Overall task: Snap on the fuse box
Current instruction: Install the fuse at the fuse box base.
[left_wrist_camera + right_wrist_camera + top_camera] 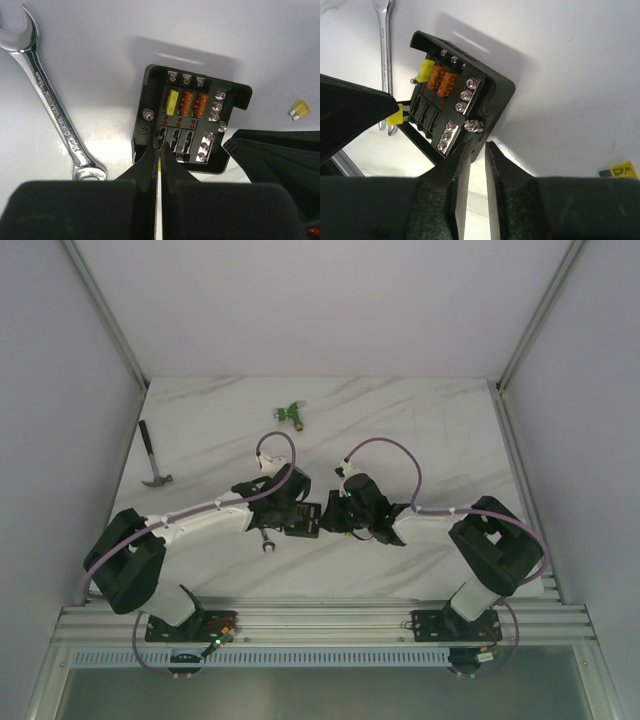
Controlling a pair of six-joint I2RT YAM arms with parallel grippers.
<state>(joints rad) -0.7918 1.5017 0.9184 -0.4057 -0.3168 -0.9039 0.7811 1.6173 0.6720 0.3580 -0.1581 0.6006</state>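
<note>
Pinching one yellow fuse [395, 115] at the fuse box [240, 95]
Left gripper [159, 150] clamped on it; right gripper [474, 145] narrowly apart, hold unclear; two orange fuses [187, 103] seated.

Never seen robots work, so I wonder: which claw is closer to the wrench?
Left. The left claw, pinching a yellow fuse, sits beside the wrench; the right claw is past the fuse box from it.

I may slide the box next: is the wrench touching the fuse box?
Apart. The left wrist view shows a strip of bare table between the ring end of the wrench and the left wall of the fuse box.
</note>
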